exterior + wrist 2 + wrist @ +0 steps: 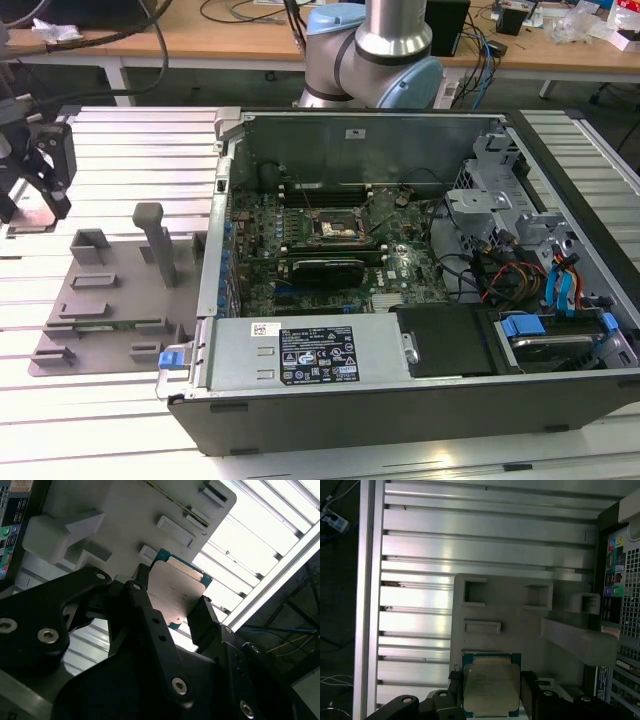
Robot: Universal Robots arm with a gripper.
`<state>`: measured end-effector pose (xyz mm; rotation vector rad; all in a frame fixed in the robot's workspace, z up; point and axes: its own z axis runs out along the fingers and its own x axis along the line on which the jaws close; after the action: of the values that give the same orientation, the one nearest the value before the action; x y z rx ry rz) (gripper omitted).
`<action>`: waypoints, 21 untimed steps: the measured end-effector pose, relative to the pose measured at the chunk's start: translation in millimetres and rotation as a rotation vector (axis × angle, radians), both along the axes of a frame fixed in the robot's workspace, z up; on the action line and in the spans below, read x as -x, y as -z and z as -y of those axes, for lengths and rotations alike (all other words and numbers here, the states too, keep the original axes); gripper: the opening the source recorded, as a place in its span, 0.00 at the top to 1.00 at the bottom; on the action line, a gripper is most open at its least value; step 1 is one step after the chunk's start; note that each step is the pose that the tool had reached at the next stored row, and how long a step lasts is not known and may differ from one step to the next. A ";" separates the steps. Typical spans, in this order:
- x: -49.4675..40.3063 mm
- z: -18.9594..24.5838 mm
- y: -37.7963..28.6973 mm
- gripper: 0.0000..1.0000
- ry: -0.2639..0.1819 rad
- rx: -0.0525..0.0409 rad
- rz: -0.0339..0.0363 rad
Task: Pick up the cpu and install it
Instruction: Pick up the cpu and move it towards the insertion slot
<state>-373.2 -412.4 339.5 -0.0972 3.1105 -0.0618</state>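
The step in hand looks to be the carry. The open computer case (350, 430) fills the middle of the table and reaches towards its near edge, with the black socket (338, 228) deep inside it, well apart from the claw. The grey fixture plate (110, 300) lies towards the table's edge at the exterior view's left. The gripper (47, 185) hangs over the far corner on that side. Its fingers (204, 615) are clenched on two opposite edges of the cpu (176, 591), which sits between them with its silvery top facing the camera in the second wrist view.

Judged from this, a good carry means gripping by the edges only and squeezing no harder — the chip is thin and its underside delicate. It should also be held flat and kept clear of the plate's upright posts.

The table (130, 130) is ribbed aluminium, bright and slippery-looking. Beyond its far edge stands a wooden bench (230, 35) strewn with cables.
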 end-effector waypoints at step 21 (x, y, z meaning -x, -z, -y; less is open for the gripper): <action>0.0 -0.2 -42.8 0.45 0.000 -0.0001 0.0000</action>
<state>-373.2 -412.2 382.3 -0.0971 3.1105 -0.0617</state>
